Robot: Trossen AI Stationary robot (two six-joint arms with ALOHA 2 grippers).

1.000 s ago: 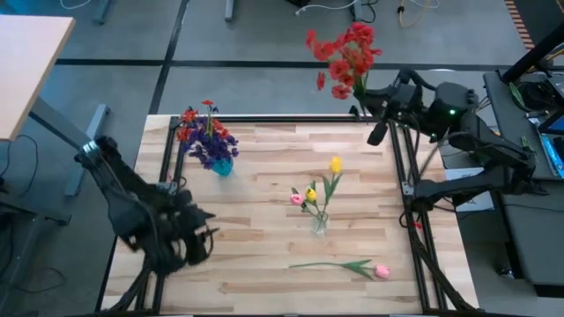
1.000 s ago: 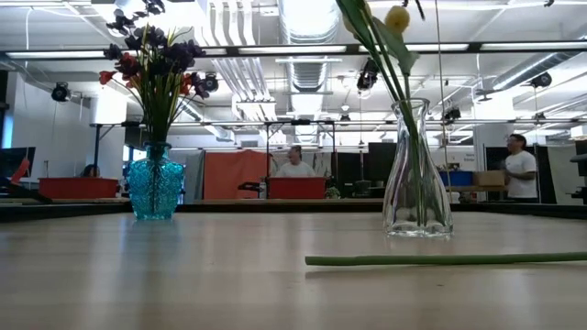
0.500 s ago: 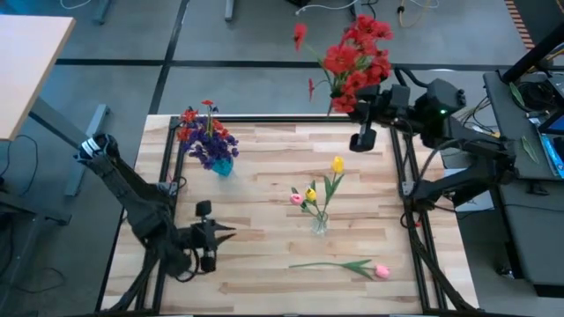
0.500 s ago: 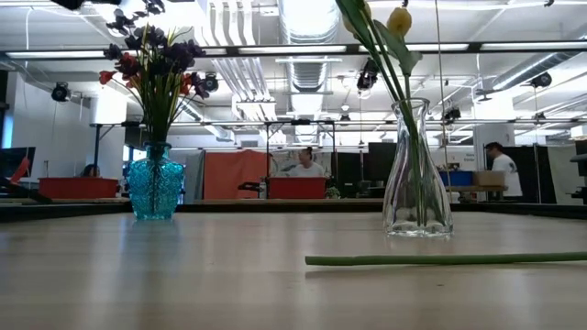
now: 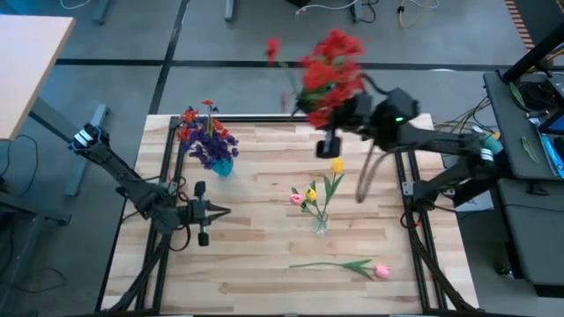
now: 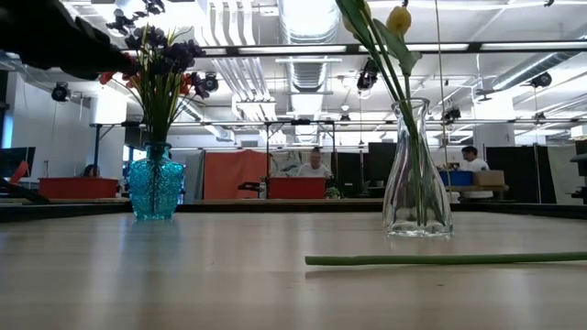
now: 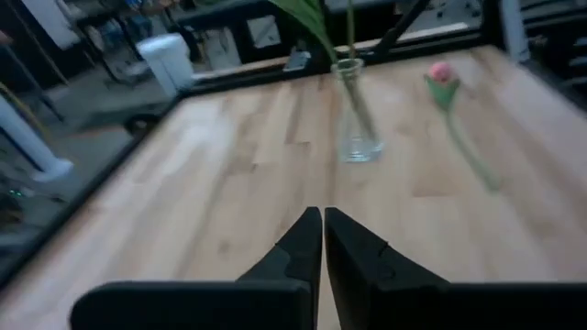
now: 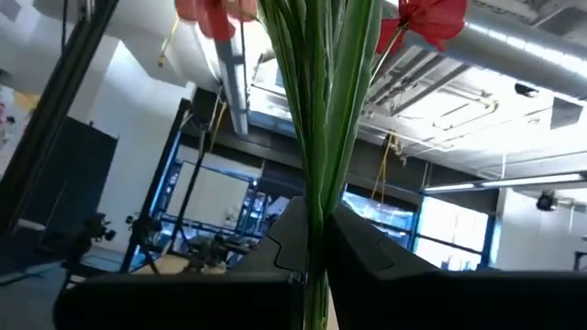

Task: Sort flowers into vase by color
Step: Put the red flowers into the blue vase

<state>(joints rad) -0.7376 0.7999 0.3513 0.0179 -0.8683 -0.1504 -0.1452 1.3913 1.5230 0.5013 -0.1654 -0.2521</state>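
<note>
Upper centre of the frame, the right gripper [image 5: 333, 119] holds a red flower bunch [image 5: 328, 75]; lower right, a pink tulip [image 5: 381, 271] lies on the worktop [image 5: 264, 255].

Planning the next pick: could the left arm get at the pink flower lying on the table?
Probably yes: the left end effector is shut and empty, and only bare tabletop separates it from the pink flower.

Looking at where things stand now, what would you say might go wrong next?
The right gripper, shut on the red flower bunch, carries it high near the table's far edge; the long stems could slip or swing. Lowering them toward the blue vase, already full, might topple it. The left gripper is shut, empty.
</note>
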